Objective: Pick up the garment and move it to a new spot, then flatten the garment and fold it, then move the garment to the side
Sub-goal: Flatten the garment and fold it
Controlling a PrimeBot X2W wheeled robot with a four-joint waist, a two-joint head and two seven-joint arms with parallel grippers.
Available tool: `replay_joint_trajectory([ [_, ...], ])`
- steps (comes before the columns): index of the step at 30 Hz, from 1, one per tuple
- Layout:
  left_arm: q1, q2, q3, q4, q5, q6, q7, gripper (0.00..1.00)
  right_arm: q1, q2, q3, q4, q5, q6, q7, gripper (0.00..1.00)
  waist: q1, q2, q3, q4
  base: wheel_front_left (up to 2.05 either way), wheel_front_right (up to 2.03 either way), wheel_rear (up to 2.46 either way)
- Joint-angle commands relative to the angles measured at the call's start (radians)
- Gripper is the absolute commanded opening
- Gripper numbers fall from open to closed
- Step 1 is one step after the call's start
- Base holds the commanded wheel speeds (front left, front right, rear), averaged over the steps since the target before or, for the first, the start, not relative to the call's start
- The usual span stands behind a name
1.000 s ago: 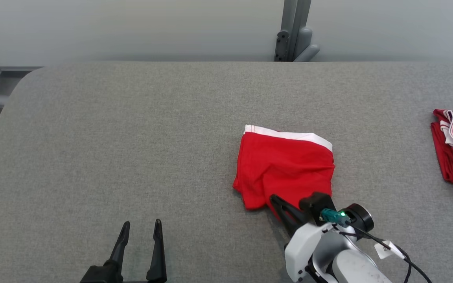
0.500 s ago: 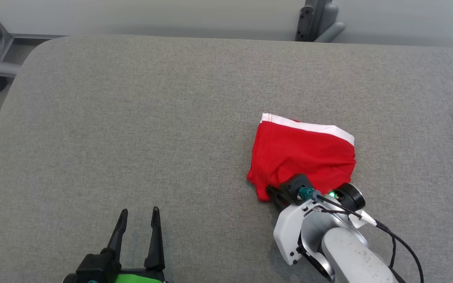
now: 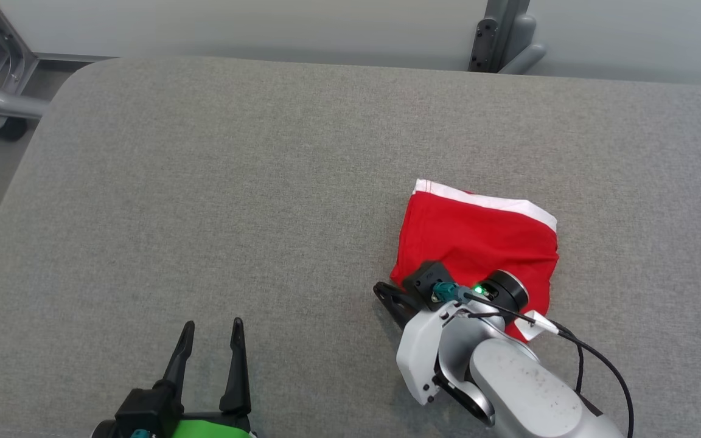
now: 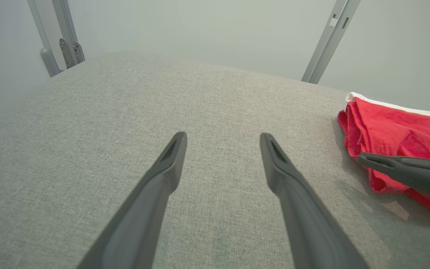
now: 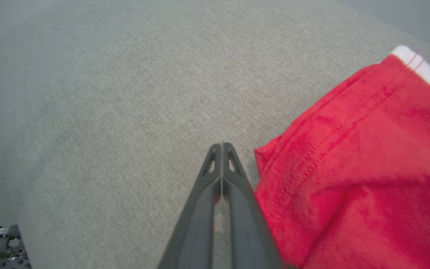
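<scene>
1. Garment (image 3: 478, 237), right of centre on the desk (image 3: 204, 182): soft, light, limp.
2. Right tool (image 5: 221, 146) pinched shut, empty, beside its lower-left corner; left tool (image 3: 212, 323) spread wide.
3. Best pinched at a hemmed corner.

I see soft, even, bright light on all feeds; only a faint shadow falls on the table (image 4: 215, 97) by the garment (image 4: 390, 123); wrist views bow at their edges; the far wall (image 4: 200, 30) blurs.

L hand (image 3: 212, 324) fingers wide apart; R hand (image 5: 221, 146) fingers tight together, empty.
</scene>
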Motion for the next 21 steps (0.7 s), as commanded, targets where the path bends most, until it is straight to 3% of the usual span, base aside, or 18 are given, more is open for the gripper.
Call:
replay_joint_trajectory([
  [1,0.006,0.001,0.008,-0.002,0.013,0.002,0.0,1.0,0.001,-0.002,0.004,-0.005,0.014,0.0,-0.029,0.0,0.0,0.0,-0.022,-0.006,0.0,0.0,0.0],
  [5,0.033,0.001,0.025,-0.015,0.023,0.006,0.0,1.0,0.061,-0.004,-0.054,-0.04,0.023,0.0,-0.157,0.0,0.0,0.0,-0.074,-0.022,0.0,0.0,0.0],
  [6,0.04,0.001,0.032,-0.019,0.026,0.008,0.0,1.0,0.077,-0.003,-0.077,-0.054,0.003,0.0,-0.199,0.07,0.0,0.0,-0.086,-0.03,0.0,0.0,0.0],
  [7,0.048,0.001,0.039,-0.024,0.027,0.009,0.0,1.0,0.098,-0.002,-0.099,-0.067,-0.011,0.0,-0.236,0.5,0.0,0.0,-0.097,-0.039,0.0,0.0,0.0],
  [8,0.055,0.001,0.045,-0.027,0.028,0.011,0.0,1.0,0.123,-0.002,-0.128,-0.081,-0.021,0.0,-0.272,1.0,0.0,0.0,-0.107,-0.05,0.0,0.0,0.0],
  [13,0.088,0.001,0.074,-0.035,0.042,0.012,0.0,1.0,0.245,-0.016,-0.267,-0.177,-0.083,0.0,-0.349,1.0,0.0,0.0,-0.151,-0.105,0.0,0.0,0.0],
  [21,0.073,0.001,0.099,-0.031,0.049,0.001,0.0,1.0,0.443,-0.08,-0.519,-0.368,-0.123,0.0,-0.36,1.0,0.0,0.0,-0.176,-0.148,0.0,0.0,0.0],
])
